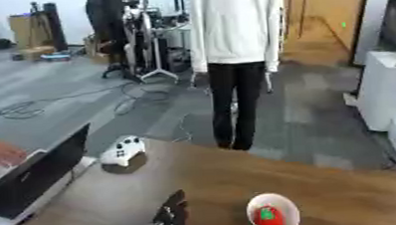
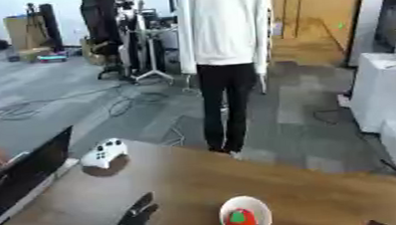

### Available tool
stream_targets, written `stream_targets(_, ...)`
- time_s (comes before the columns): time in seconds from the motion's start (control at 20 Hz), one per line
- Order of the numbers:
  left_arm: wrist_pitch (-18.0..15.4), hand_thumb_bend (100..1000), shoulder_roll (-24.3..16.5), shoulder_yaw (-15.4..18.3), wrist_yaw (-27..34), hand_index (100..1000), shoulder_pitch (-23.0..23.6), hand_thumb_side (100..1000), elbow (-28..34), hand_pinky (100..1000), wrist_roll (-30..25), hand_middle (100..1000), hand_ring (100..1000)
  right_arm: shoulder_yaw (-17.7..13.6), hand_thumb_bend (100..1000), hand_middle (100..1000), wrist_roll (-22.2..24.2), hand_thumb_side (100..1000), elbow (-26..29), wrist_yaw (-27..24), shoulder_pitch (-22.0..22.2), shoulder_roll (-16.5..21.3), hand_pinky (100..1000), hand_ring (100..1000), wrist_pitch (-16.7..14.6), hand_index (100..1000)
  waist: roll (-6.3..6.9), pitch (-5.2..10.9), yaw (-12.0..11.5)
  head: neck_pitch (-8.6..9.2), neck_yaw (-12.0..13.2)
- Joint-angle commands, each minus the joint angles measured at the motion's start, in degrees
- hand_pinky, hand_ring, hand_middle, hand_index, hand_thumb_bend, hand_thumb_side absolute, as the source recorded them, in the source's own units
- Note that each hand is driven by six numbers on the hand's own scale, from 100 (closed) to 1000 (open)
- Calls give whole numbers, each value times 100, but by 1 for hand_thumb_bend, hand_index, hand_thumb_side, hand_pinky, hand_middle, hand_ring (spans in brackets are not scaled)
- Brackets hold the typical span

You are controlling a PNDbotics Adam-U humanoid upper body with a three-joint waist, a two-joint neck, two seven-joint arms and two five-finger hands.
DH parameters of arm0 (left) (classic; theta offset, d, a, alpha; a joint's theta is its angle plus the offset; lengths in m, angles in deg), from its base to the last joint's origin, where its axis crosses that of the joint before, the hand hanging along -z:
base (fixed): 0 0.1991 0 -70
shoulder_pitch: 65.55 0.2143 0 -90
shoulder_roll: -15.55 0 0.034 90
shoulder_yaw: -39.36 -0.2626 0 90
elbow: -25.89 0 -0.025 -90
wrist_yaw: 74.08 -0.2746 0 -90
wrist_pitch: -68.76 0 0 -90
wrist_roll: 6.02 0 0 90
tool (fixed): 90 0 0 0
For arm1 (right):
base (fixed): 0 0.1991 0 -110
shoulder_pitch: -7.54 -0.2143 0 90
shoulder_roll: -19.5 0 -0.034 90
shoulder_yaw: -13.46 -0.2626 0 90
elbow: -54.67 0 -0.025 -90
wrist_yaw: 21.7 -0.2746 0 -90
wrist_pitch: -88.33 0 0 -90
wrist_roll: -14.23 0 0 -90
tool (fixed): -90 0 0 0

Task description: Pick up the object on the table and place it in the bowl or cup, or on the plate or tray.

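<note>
Left hand (image 1: 170,218) is shown at the near edge of the tabletop (image 1: 329,185), fingers raised and relaxed, nothing held. A red object with a green top (image 1: 266,217) is seen inside the white bowl (image 1: 273,213), just right of the hand.

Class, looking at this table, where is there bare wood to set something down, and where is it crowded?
Bare wood lies between the white game controller and the white bowl, and right of the bowl along the table edge. The near left is crowded: the laptop, with the left hand beside the bowl that holds a red object.
</note>
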State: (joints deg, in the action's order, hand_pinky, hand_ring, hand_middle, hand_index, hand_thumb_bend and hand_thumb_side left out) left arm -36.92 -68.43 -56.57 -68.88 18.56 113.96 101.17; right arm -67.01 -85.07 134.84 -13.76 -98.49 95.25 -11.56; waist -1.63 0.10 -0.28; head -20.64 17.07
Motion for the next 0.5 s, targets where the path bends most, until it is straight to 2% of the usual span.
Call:
stream_targets(0.05,-48,589,6,-23,46,904,-31,862,159,1000,10,930,906,47,100,812,60,719,218,-127,22,29,995,918,-30,784,-13,61,9,128,-79)
stream_targets(0.15,-67,591,40,-25,11,904,-33,857,192,1000,39,928,905,50,100,784,67,709,282,-201,107,6,976,890,-35,773,-35,60,1,156,-68)
stream_targets(0.5,-97,588,149,-31,-43,903,-35,858,166,1000,94,927,904,14,100,781,-16,698,293,-257,293,-95,974,886,-46,768,-73,48,5,231,-13)
